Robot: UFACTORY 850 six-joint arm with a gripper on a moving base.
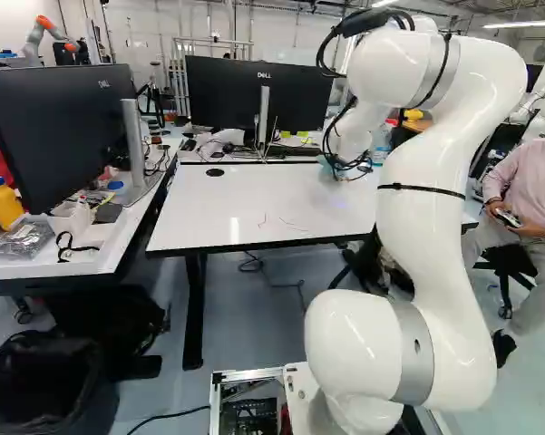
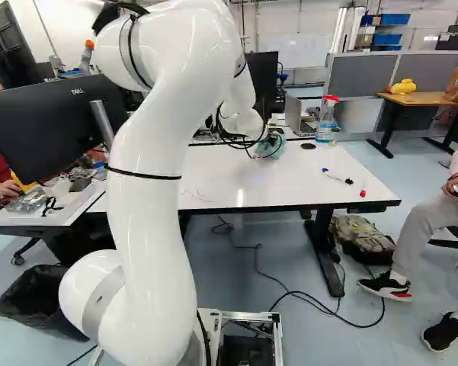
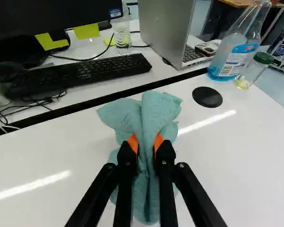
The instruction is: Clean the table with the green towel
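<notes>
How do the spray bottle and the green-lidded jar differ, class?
The spray bottle is clearly taller than the green-lidded jar.
The spray bottle holds blue liquid, while the jar shows something yellowish at its bottom.
The spray bottle has a red spray head; the jar has a lid.
Both are see-through and stand side by side.

Glossy white arm [image 1: 423,240], bulbous joints [image 1: 349,340], grey bands [image 1: 414,353], black straps [image 1: 422,188], looped cables [image 2: 240,142].

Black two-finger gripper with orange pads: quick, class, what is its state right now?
Black two-finger gripper: closed, holding the bunched green cloth towel pinched between its orange pads.
</notes>
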